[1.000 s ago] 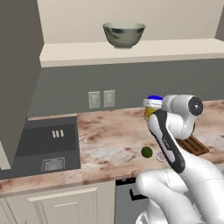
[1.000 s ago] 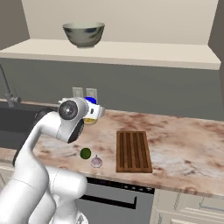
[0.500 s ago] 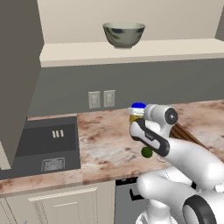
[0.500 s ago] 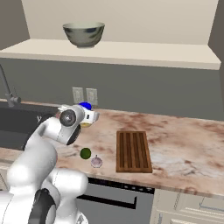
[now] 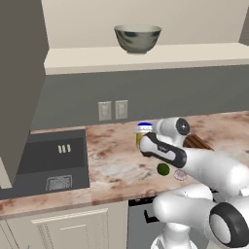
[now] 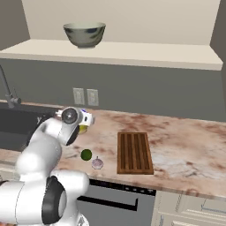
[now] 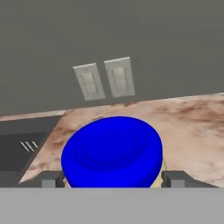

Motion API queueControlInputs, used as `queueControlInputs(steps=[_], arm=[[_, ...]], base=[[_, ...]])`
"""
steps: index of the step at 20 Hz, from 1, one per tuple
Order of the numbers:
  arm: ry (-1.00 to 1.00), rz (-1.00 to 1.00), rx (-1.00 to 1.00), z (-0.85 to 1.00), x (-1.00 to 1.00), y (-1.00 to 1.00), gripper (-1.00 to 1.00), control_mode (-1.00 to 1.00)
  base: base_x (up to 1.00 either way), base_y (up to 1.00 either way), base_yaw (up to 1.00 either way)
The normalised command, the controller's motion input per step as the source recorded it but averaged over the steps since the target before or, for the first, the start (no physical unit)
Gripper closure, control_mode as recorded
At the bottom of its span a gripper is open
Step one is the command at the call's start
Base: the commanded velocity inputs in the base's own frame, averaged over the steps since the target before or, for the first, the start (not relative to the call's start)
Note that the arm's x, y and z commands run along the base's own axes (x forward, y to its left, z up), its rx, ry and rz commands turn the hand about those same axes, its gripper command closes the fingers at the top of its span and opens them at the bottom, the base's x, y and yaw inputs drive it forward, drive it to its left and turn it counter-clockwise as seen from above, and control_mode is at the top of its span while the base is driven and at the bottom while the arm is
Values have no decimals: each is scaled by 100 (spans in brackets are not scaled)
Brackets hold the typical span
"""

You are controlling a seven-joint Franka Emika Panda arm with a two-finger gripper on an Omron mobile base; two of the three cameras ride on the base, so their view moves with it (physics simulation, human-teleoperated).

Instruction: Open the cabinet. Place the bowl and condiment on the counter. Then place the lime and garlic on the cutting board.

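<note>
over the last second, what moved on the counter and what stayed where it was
The arm carried the condiment jar leftward and down toward the counter, with the fingers on either side of its blue lid; it is not let go yet. The bowl stayed on the cabinet shelf, the lime and garlic on the counter, the cutting board bare.

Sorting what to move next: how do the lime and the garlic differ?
The lime is a glossy green ball; the garlic is a pale whitish-pink bulb with a small pointed tip. The lime lies nearer the sink, the garlic nearer the cutting board. Both are similar in size and rest on the counter, off the board.
</note>
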Motion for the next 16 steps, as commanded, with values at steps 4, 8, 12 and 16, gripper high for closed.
queueControlInputs(steps=[4,8,12,16], arm=[[3,11,0,-26,36,46,100,-100],[0,11,0,-44,20,30,100,-100],[-2,10,0,-57,0,17,100,-100],[-1,6,0,-37,4,17,100,-100]], base=[[0,0,0],[0,0,0],[0,0,0],[0,0,0]])
